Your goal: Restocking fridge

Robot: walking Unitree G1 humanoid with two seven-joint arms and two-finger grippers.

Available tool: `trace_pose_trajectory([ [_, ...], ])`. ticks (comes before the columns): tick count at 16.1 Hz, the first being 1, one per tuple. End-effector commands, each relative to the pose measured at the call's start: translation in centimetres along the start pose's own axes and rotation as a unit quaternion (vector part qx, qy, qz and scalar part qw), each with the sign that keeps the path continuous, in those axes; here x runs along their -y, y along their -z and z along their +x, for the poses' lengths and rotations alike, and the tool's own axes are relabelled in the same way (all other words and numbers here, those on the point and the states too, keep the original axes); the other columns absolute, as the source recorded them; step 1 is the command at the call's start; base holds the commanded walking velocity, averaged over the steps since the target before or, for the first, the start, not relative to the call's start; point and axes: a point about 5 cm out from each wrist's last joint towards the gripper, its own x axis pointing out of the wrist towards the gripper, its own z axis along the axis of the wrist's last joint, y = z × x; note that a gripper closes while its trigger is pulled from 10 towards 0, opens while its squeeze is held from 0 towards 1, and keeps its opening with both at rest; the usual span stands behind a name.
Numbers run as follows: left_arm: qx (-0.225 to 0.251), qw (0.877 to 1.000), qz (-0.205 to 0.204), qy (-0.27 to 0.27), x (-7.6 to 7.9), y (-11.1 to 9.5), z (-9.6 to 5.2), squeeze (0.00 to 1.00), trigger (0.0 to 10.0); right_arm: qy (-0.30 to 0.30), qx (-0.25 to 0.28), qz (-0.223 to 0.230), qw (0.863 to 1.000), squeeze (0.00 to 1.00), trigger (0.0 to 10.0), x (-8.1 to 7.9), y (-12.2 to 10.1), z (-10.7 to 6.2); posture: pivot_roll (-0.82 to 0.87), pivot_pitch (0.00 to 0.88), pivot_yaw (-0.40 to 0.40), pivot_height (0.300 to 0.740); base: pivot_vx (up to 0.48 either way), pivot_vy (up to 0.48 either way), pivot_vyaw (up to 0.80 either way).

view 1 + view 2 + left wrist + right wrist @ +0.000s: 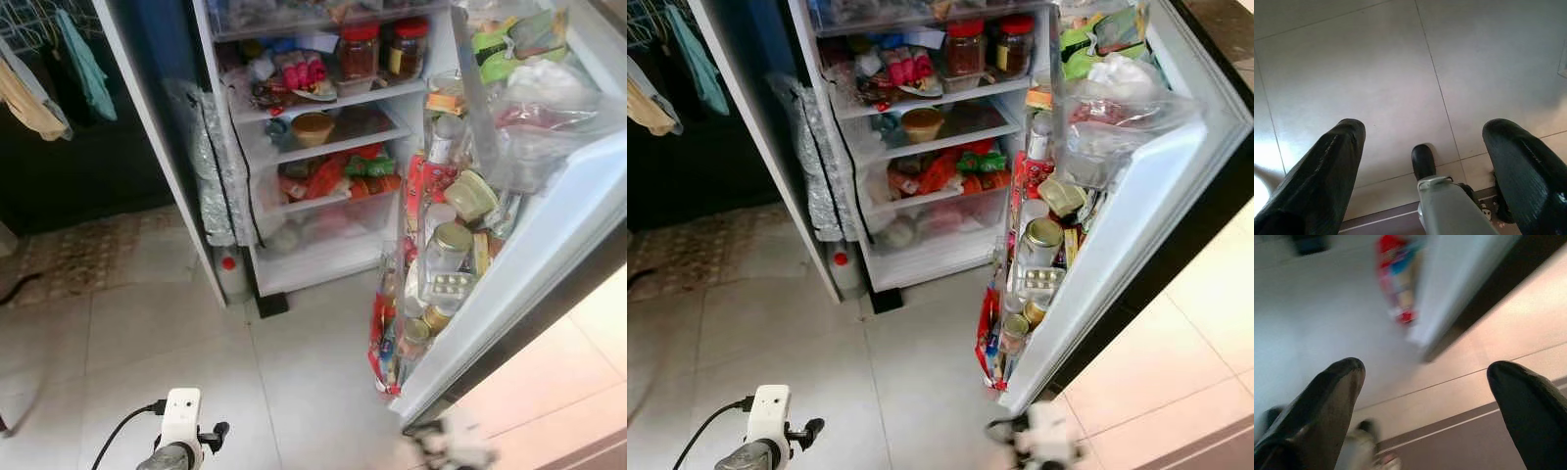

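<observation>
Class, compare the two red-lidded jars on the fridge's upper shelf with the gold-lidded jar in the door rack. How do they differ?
The red-lidded jars have red lids and dark brown contents; the gold-lidded jar has a gold lid and looks clear and pale. The red-lidded jars stand on an inner shelf, the gold-lidded jar in the open door's rack. All stand upright and are see-through.

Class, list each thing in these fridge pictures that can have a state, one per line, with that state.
Fridge door: swung wide open, racks crammed.
Two red-lidded jars: upright, lids on.
Brown bowl: upright on a middle shelf.
Left hand: open, empty, above the floor tiles.
Right hand: open, empty, blurred.
</observation>
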Motion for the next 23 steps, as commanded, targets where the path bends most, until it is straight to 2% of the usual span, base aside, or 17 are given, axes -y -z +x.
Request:
trace_pose_trajectory([
  [1,-0.008,1.000,0.008,-0.003,-0.3,0.4,-0.1,0.00,10.0,0.018,0.021,0.005,1.000,0.00,10.0,0.4,-0.6,0.1,-0.20,0.028,0.012,0.740,0.000,0.000,0.00],
  [3,-0.006,1.000,0.009,-0.002,-0.3,0.4,-0.1,0.00,10.0,0.060,0.055,0.007,0.997,0.00,10.0,1.6,-1.3,-0.1,-0.20,0.023,0.012,0.740,0.000,0.000,0.00],
  [4,-0.004,1.000,0.008,-0.001,-0.3,0.4,-0.1,0.00,10.0,0.074,0.080,0.029,0.994,0.00,10.0,1.9,-1.9,-0.2,-0.20,0.017,0.013,0.740,0.000,0.000,0.00],
  [10,0.000,1.000,0.005,-0.001,-0.3,0.2,-0.1,0.00,10.0,0.060,0.147,0.033,0.987,0.00,10.0,1.2,-4.6,0.1,-0.20,0.025,0.015,0.740,0.000,0.000,0.00],
  [20,0.009,1.000,0.002,-0.001,-0.2,-0.2,0.0,0.00,10.0,-0.013,0.246,0.040,0.968,0.00,10.0,-0.5,-10.5,0.5,-0.20,0.046,0.017,0.740,0.000,0.000,0.00],
  [23,0.010,1.000,0.001,0.001,-0.1,-0.3,0.0,0.00,10.0,-0.062,0.270,0.031,0.960,0.00,10.0,-1.2,-11.9,0.3,-0.20,0.049,0.016,0.740,0.000,0.000,0.00],
])
